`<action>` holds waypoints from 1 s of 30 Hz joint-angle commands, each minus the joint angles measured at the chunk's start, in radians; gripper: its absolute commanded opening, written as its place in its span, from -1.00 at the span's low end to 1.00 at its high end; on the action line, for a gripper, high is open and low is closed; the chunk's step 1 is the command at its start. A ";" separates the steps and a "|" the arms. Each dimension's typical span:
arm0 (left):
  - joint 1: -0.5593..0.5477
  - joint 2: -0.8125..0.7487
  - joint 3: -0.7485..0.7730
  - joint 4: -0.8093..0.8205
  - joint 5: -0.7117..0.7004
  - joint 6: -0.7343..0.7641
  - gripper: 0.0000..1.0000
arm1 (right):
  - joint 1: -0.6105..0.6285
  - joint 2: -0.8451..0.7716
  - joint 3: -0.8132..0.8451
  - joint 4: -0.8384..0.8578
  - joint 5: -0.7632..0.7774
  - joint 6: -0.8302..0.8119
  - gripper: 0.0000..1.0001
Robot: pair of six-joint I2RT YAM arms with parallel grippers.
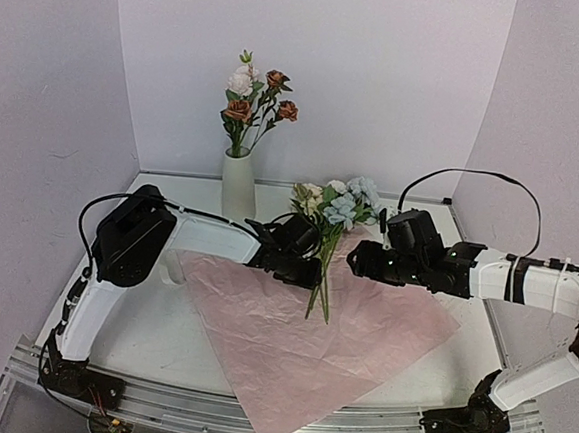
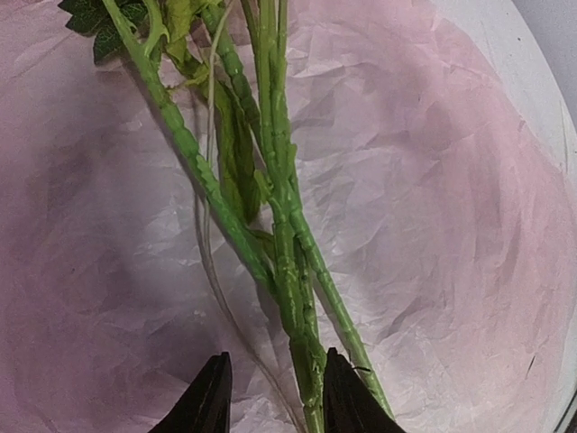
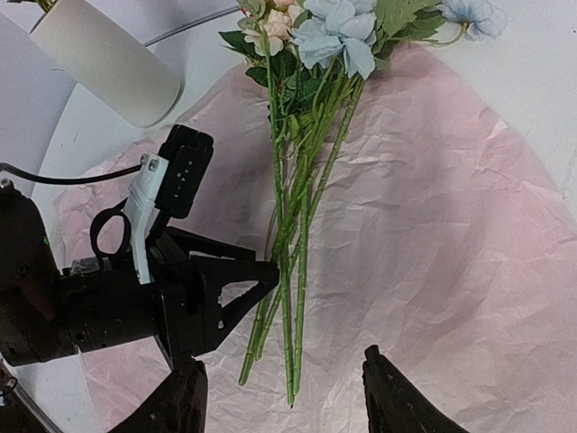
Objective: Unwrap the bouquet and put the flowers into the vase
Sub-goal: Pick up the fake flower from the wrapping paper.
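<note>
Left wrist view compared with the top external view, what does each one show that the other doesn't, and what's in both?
Only the left wrist view: the ribbed stems close up, passing between the parted fingertips of the left end effector. Only the top external view: the vase already holding several flowers, the blue and cream blooms of the bunch lying down, and the right end effector beside it. Both: the left end effector at green stems lying on crinkled pink paper.

Left arm [image 1: 208, 236] stands before vase [image 1: 238, 187]; right paper [image 1: 401, 331] open.
</note>
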 commanded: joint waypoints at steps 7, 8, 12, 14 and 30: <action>0.000 0.040 0.109 -0.038 0.006 0.013 -0.66 | -0.009 -0.011 0.007 -0.013 0.019 -0.013 0.18; 0.000 0.039 0.110 -0.038 0.004 0.012 -0.69 | -0.009 -0.008 0.012 -0.014 0.017 -0.020 0.18; 0.000 0.051 0.148 -0.063 0.002 0.018 -0.54 | -0.011 -0.012 0.005 -0.015 0.021 -0.021 0.18; 0.000 0.056 0.159 -0.086 -0.014 0.017 -0.47 | -0.014 -0.013 0.013 -0.016 0.013 -0.025 0.18; 0.000 -0.055 0.201 -0.122 -0.046 0.073 -1.00 | -0.036 -0.059 0.021 -0.032 0.072 -0.071 0.19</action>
